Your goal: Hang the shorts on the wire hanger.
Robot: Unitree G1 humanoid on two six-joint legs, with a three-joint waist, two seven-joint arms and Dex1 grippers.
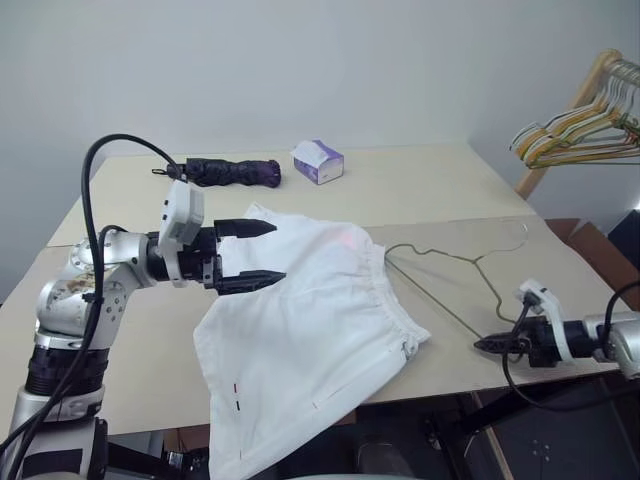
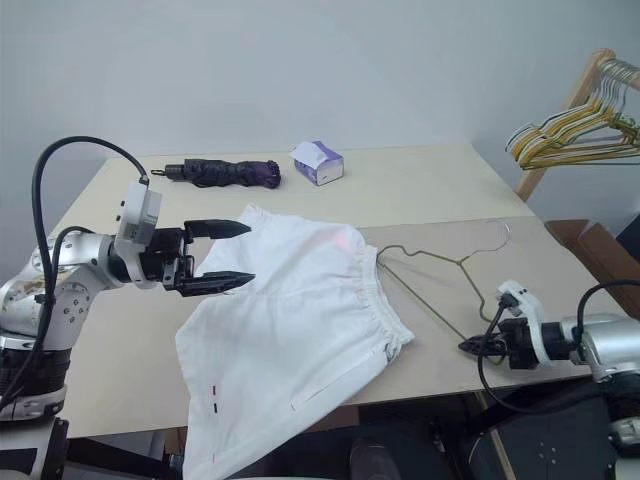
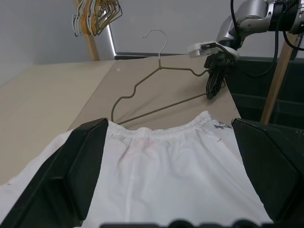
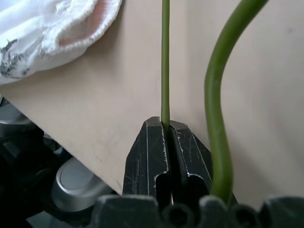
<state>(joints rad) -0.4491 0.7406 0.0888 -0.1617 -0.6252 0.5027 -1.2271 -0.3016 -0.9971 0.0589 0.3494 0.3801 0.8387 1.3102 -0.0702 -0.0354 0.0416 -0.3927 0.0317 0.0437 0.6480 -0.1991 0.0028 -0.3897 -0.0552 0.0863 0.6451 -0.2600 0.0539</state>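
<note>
Lying on the pale wooden bench (image 1: 430, 190), the white cloth shorts (image 1: 310, 330) draped over its near edge, beside them the thin grey-green wire hanger (image 1: 455, 275), its corner pinched in the right tool (image 1: 487, 345), while the left tool (image 1: 262, 255) hovered over the shorts, fingers apart.

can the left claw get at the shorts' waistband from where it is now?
Probably yes. The left claw hangs open over the shorts, and in the left wrist view the waistband lies ahead with only cloth before it. The wire hanger, pinched by the right claw, lies beyond.
</note>
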